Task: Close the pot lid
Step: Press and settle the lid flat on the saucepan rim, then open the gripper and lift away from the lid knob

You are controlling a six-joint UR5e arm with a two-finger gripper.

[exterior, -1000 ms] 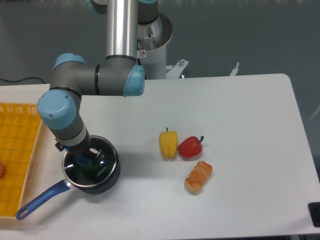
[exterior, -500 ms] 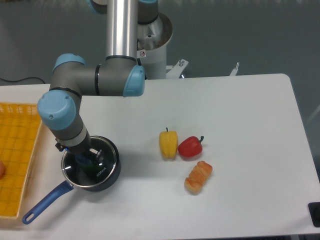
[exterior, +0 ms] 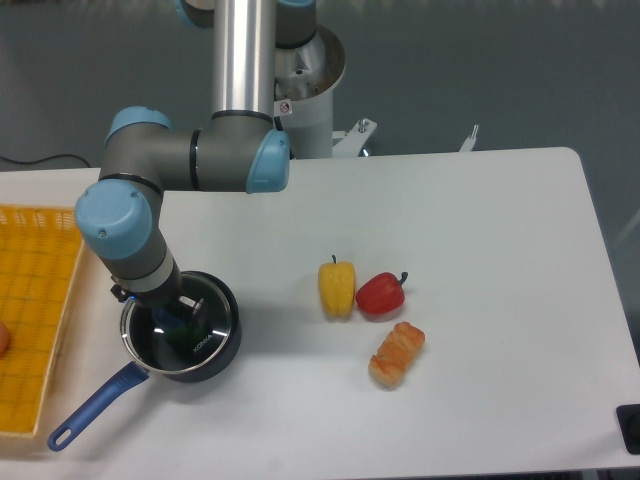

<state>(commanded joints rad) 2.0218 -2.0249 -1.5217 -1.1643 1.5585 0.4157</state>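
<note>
Lid on the pot, gripper over the knob.
The lid (exterior: 181, 330) appears seated on the pot (exterior: 190, 340), near the table's left edge; the task looks nearly done. Whether the gripper (exterior: 180, 318) grips the knob or has let go, I cannot tell.

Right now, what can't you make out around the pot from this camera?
- End effector: wrist hides the fingers; open or shut unclear.
- Pot lid: arm covers its knob; whether it sits flush on the pot is unclear.
- Orange tray: cut off by left frame edge.
- Black object: cut off at right edge.
</note>
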